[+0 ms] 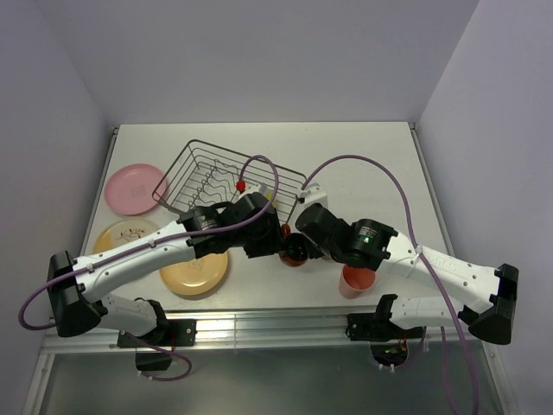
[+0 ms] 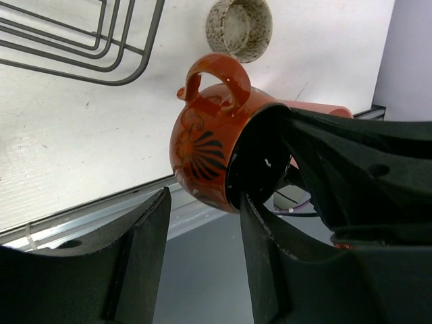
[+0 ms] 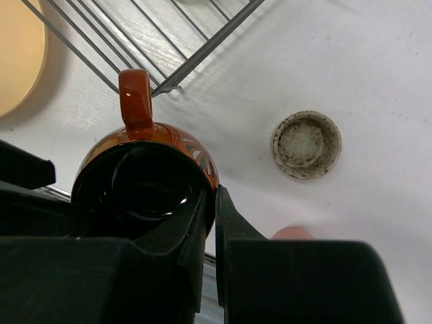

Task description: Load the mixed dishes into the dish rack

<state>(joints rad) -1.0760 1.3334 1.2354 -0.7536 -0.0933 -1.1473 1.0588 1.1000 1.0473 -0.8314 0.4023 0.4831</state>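
Note:
The small red mug [image 1: 294,252] hangs in the air between my two grippers, just off the near right corner of the silver wire dish rack [image 1: 226,177]. My right gripper [image 3: 214,223] is shut on the mug's rim [image 3: 145,182], one finger inside and one outside. My left gripper [image 2: 202,250] is open, and the tilted mug [image 2: 209,155] sits just beyond its fingertips. The pink plate [image 1: 134,188] and cream plate lie left of the rack, and the tan-orange plate lies in front of it. The grey-beige cup [image 3: 306,144] and salmon tumbler [image 1: 356,281] stand on the table. The lime-green bowl is in the rack, mostly hidden by my left gripper.
The rack's wire edge [image 2: 81,47] shows at the top left of the left wrist view and the grey-beige cup [image 2: 239,27] at its top. Purple cables [image 1: 363,162] loop over the table. Both forearms cross the near half of the table. The table's front rail [image 1: 259,327] is close.

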